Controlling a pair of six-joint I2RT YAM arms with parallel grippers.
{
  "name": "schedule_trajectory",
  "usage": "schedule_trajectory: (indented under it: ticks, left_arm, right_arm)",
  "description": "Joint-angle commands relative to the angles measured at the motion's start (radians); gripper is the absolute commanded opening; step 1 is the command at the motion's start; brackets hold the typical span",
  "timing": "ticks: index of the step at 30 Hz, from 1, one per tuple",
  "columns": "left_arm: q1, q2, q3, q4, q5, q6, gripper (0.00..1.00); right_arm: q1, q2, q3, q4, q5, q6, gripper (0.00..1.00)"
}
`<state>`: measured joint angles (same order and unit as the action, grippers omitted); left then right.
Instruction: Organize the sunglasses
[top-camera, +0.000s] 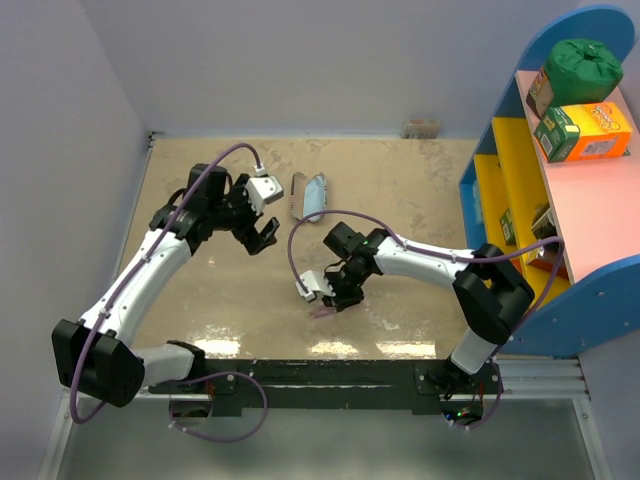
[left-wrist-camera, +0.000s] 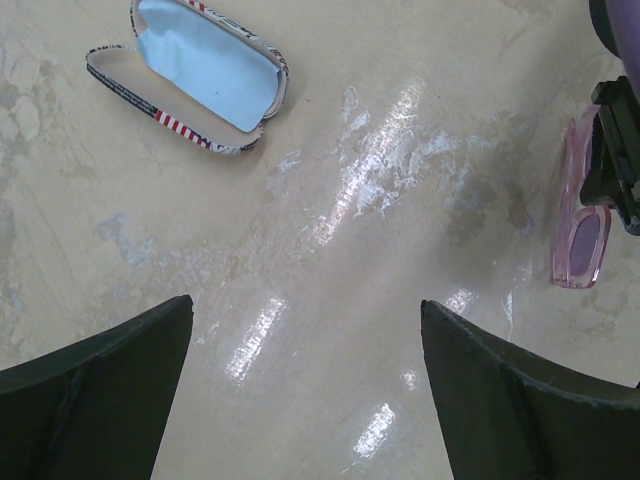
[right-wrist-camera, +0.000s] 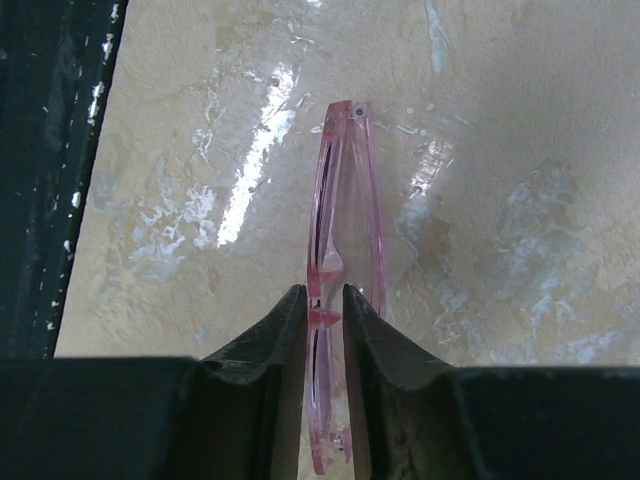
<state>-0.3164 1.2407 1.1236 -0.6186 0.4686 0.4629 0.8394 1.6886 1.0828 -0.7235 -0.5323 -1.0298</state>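
Observation:
The sunglasses (right-wrist-camera: 345, 200), pink and translucent, stand folded and edge-on on the beige table, also seen as sunglasses (top-camera: 324, 311) and sunglasses (left-wrist-camera: 583, 235). My right gripper (right-wrist-camera: 325, 292) straddles their front frame. Its jaws are only slightly parted, with thin slits showing beside the frame, and one arm of the glasses runs outside the right finger. My left gripper (left-wrist-camera: 305, 310) hovers wide open over bare table, left of the glasses, with nothing between its fingers. In the top view it is the left gripper (top-camera: 262, 237), next to the open case.
An open flag-print case (left-wrist-camera: 195, 70) with a light blue lining lies at the far middle of the table, case (top-camera: 307, 195). A blue, yellow and pink shelf (top-camera: 560, 200) with boxes stands at the right. The dark front rail (right-wrist-camera: 50, 150) runs close to the glasses.

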Motion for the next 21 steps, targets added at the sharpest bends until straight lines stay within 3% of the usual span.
schedule_trajectory:
  ticks: [1, 21]
  left_arm:
    - [0.004, -0.02, -0.004, 0.034, 0.022, -0.017, 1.0]
    - [0.004, -0.018, -0.027, 0.049, 0.025, -0.026, 1.0]
  right_arm:
    - [0.006, -0.036, 0.006, 0.047, 0.018, 0.017, 0.26]
    - [0.006, -0.133, -0.04, 0.18, 0.11, 0.076, 0.46]
